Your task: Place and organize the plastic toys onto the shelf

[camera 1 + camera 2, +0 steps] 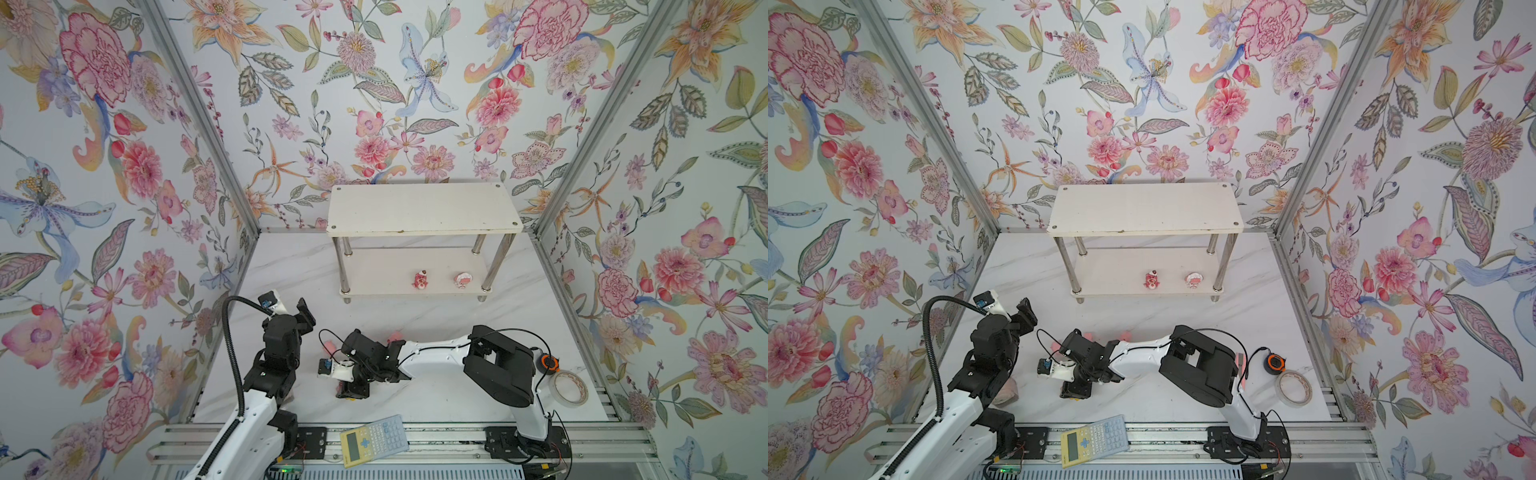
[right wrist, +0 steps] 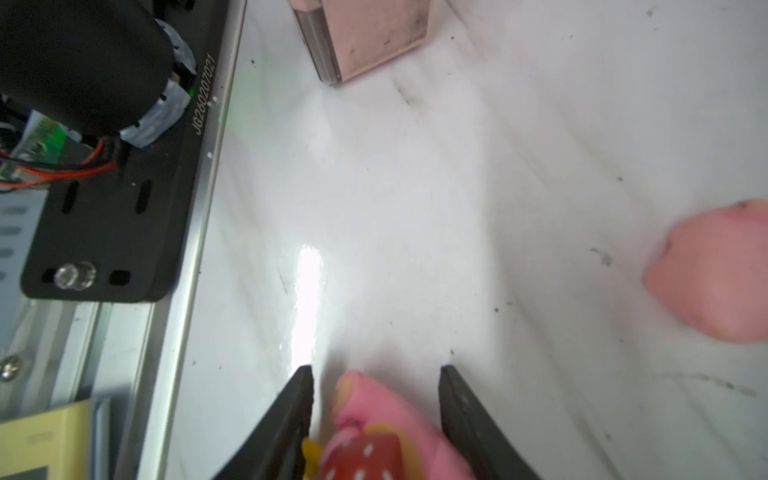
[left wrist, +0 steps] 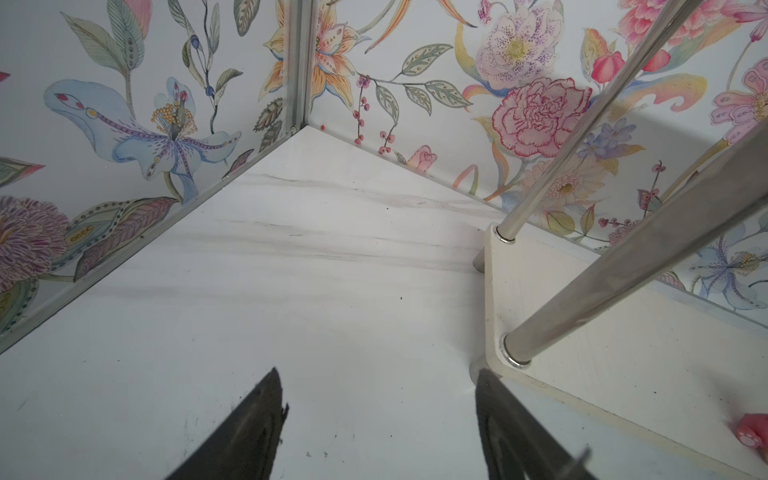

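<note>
The white shelf (image 1: pixel 424 208) stands at the back. On its lower tier are a dark pink-red bear (image 1: pixel 420 279) and a round pink-and-white toy (image 1: pixel 462 279). My right gripper (image 2: pixel 376 370) reaches across to the front middle of the table and points down. Its jaws are open around a pink toy with yellow and a red strawberry (image 2: pixel 374 432). A pink pig (image 2: pixel 715 274) lies beside it. More pink toys (image 1: pixel 1125 334) peek out behind the right arm. My left gripper (image 3: pixel 379 374) is open and empty over bare table, just off the shelf's lower corner (image 3: pixel 494 361).
A yellow-and-grey calculator (image 1: pixel 374 440) lies on the front rail. A tape roll (image 1: pixel 569 388) and a black-and-orange tape measure (image 1: pixel 549 363) sit at the front right. A pale pink block (image 2: pixel 365 37) lies near the left arm's base. Flowered walls close in three sides.
</note>
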